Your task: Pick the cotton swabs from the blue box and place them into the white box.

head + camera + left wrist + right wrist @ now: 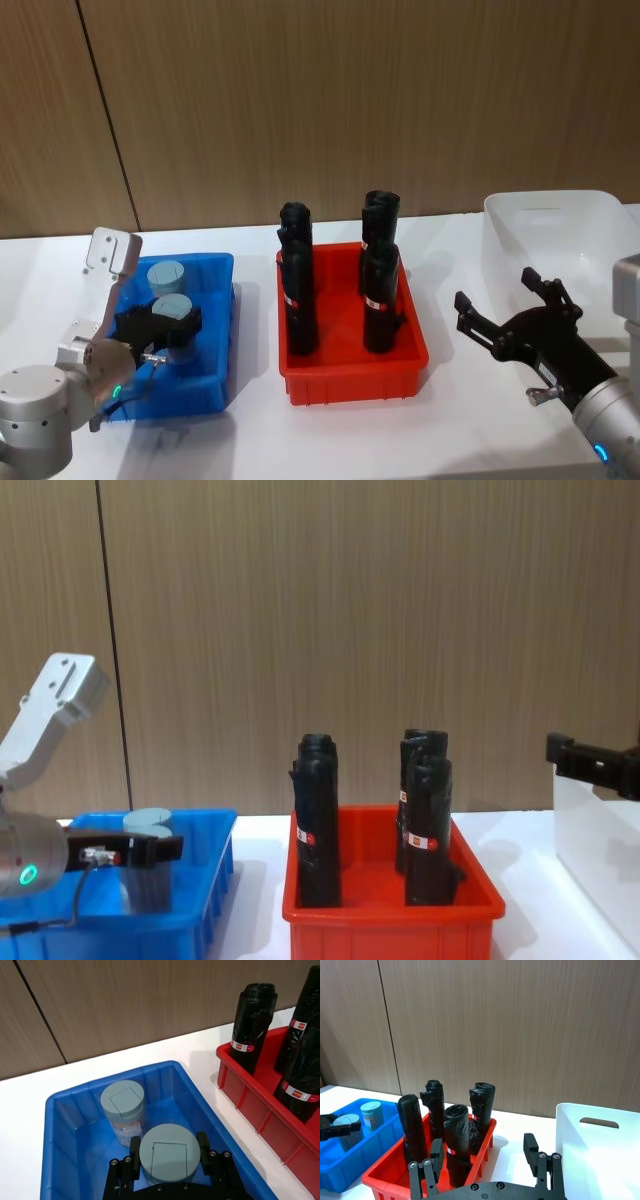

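Note:
Two cotton swabs jars with pale lids stand in the blue box (218, 300) at the left. The far jar (165, 273) (123, 1100) stands free. My left gripper (165, 326) (168, 1148) is down inside the blue box (65, 1125) and shut on the near jar (177, 306) (167, 1155), its black fingers (135, 1151) pressed against both sides of the lid. At the right my right gripper (505, 302) (483, 1152) hovers open and holds nothing, just beside the near wall of the white box (560, 215) (570, 1125).
A red bin (350, 380) with several tall black rolls (298, 290) stands in the middle, between the blue box and the white box. A wood-panelled wall runs behind the white table.

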`<state>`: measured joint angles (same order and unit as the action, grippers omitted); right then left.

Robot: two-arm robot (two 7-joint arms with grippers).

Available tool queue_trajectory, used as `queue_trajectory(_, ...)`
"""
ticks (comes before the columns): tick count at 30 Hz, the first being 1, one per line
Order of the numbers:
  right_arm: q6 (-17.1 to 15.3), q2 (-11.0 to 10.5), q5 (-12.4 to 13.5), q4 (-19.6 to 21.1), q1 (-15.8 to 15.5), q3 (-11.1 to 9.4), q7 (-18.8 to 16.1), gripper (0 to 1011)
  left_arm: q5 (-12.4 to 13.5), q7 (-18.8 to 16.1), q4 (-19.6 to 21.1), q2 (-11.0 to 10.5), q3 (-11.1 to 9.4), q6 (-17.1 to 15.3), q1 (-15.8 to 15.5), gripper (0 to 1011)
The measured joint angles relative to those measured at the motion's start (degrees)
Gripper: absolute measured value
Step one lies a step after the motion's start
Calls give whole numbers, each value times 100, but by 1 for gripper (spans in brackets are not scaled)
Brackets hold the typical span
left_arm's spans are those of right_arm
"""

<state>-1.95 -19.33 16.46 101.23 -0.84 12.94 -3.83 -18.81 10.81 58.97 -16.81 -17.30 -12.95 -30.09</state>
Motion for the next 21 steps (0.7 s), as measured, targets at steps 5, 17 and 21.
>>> queue_trajectory(5,0,0,0,0,0,0,0,1002,121,-31,363,-69,13,-55,101,671)
queue_trajectory(17,0,0,0,0,0,0,0,1002,269,109,1448,-270,64,-160,373,671)
queue_trajectory(21,0,0,0,0,0,0,0,1002,252,265,1844,-328,79,-170,447,671)
